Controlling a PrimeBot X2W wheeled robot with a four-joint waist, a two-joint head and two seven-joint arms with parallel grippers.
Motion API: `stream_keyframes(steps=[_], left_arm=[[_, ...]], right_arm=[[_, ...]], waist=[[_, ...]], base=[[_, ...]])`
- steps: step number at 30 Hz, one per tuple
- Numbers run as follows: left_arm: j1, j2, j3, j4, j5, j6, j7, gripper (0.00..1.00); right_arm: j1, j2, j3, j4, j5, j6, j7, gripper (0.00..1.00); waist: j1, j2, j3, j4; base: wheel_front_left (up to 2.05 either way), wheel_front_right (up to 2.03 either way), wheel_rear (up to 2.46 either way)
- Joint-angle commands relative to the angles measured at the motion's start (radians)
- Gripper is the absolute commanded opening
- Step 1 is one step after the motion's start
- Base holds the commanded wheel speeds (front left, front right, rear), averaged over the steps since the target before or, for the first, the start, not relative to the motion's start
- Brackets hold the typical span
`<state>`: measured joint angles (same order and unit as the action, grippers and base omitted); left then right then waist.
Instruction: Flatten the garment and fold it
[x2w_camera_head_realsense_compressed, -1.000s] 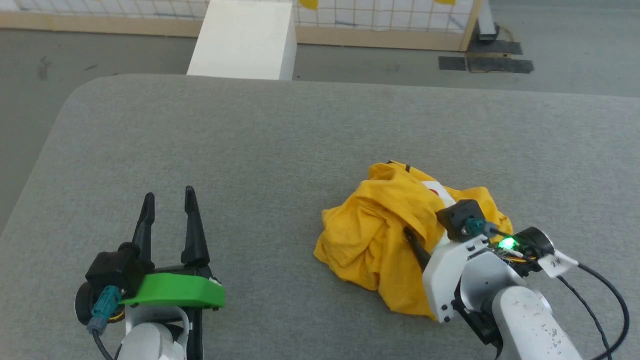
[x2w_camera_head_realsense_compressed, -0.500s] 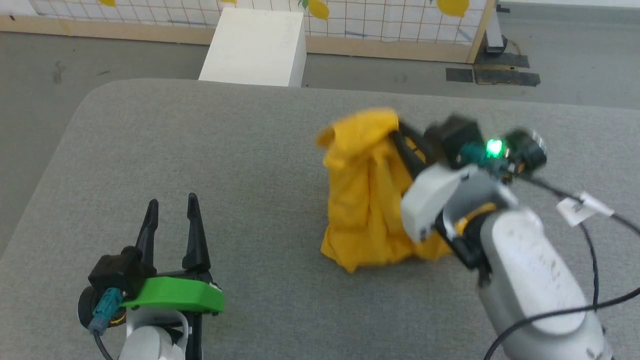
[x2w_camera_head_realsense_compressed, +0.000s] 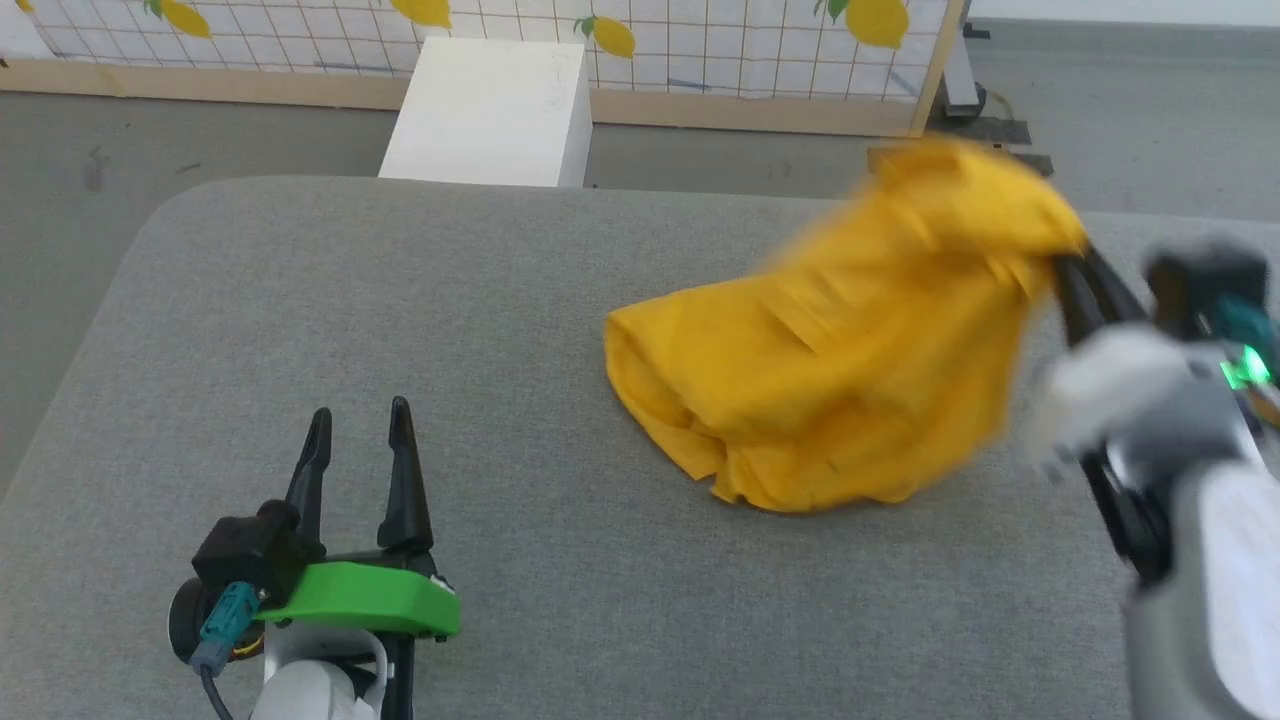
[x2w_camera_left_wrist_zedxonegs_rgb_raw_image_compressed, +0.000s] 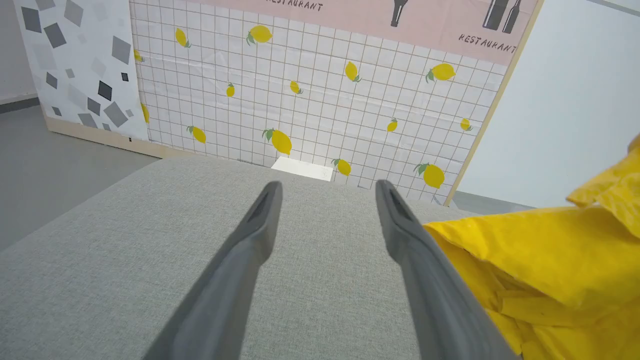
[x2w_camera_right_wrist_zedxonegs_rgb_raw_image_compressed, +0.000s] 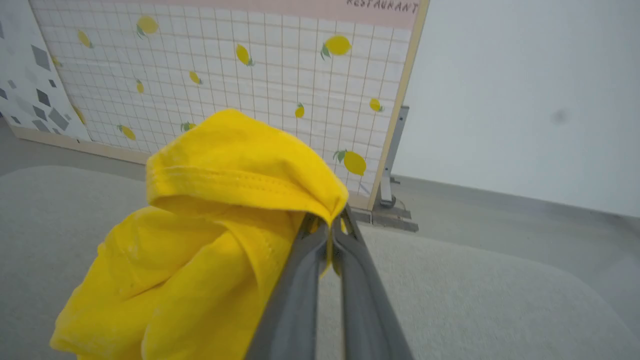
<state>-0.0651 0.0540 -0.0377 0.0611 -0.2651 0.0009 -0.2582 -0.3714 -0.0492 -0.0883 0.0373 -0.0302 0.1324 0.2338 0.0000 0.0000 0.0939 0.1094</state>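
now, right gripper (x2w_camera_head_realsense_compressed: 1062, 262) pinched tight on the garment (x2w_camera_head_realsense_compressed: 840, 370)
yellow cloth hangs from its tips, hem fold draped over them, low end resting on the grey padded surface (x2w_camera_head_realsense_compressed: 400, 300) to its left. left gripper (x2w_camera_head_realsense_compressed: 360, 408) spread wide, holding nothing, garment off to its right.

The garment (x2w_camera_head_realsense_compressed: 850, 380), formerly a crumpled heap, now half aloft rightward between fingers of the right gripper (x2w_camera_head_realsense_compressed: 1062, 265).

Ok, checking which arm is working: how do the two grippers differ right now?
The left gripper is open and empty; the right gripper is shut on the garment. The left gripper is held well above the grey cushion; the right gripper is higher, holding one end up. Both have two long dark fingers.
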Motion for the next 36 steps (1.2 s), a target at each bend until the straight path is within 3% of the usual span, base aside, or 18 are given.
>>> stream_keyframes(steps=[1, 7, 8, 9, 13, 20, 23, 31, 35, 36], left_arm=[[0.009, -0.004, -0.001, 0.003, 0.001, -0.004, -0.004, 1.00], [0.000, -0.004, 0.002, 0.004, 0.007, -0.007, -0.004, 1.00], [0.000, -0.004, 0.003, 0.004, 0.008, -0.008, -0.004, 1.00], [-0.001, -0.004, 0.005, 0.005, 0.012, -0.009, -0.004, 1.00], [-0.010, -0.004, 0.011, 0.006, 0.016, -0.014, -0.004, 1.00], [-0.027, -0.004, 0.009, 0.001, 0.018, -0.008, -0.004, 1.00], [-0.034, -0.004, 0.006, 0.003, 0.017, -0.010, -0.004, 1.00], [-0.054, -0.004, -0.006, 0.008, 0.008, -0.011, -0.004, 1.00], [-0.057, -0.004, -0.008, 0.008, 0.006, -0.009, -0.004, 1.00], [-0.057, -0.004, -0.010, 0.009, 0.006, -0.009, -0.004, 1.00]], right_arm=[[0.080, -0.001, -0.068, 0.013, -0.009, -0.002, 0.024, 0.00], [0.313, -0.001, -0.310, 0.035, 0.056, -0.002, 0.117, 0.00], [0.337, -0.001, -0.330, 0.041, 0.071, -0.002, 0.135, 0.24], [0.360, -0.001, -0.349, 0.041, 0.083, -0.002, 0.146, 1.00], [0.390, -0.001, -0.356, 0.010, 0.103, -0.002, 0.091, 1.00], [0.394, -0.001, -0.157, -0.111, 0.074, -0.002, -0.085, 1.00], [0.389, -0.001, -0.080, -0.096, 0.068, -0.002, -0.057, 1.00], [0.274, -0.001, -0.008, 0.029, 0.011, -0.002, 0.094, 1.00], [0.224, -0.001, -0.029, 0.096, -0.028, -0.002, 0.149, 1.00], [0.216, -0.001, -0.045, 0.108, -0.034, -0.002, 0.160, 0.77]], waist=[[0.0000, 0.0000, 0.008, -0.004], [0.0000, 0.0000, 0.021, -0.035], [0.0000, 0.0000, 0.022, -0.042], [0.0000, 0.0000, 0.024, -0.052], [0.0000, 0.0000, 0.032, -0.080], [0.0000, 0.0000, 0.044, -0.111], [0.0000, 0.0000, 0.053, -0.112], [0.0000, 0.0000, 0.086, -0.083], [0.0000, 0.0000, 0.097, -0.070], [0.0000, 0.0000, 0.098, -0.066]], base=[[0.00, 0.00, 0.00], [0.00, 0.00, 0.00], [0.00, 0.00, 0.00], [0.00, 0.00, 0.00], [0.00, 0.00, 0.00], [0.00, 0.00, 0.00], [0.00, 0.00, 0.00], [0.00, 0.00, 0.00], [0.00, 0.00, 0.00], [0.00, 0.00, 0.00]])
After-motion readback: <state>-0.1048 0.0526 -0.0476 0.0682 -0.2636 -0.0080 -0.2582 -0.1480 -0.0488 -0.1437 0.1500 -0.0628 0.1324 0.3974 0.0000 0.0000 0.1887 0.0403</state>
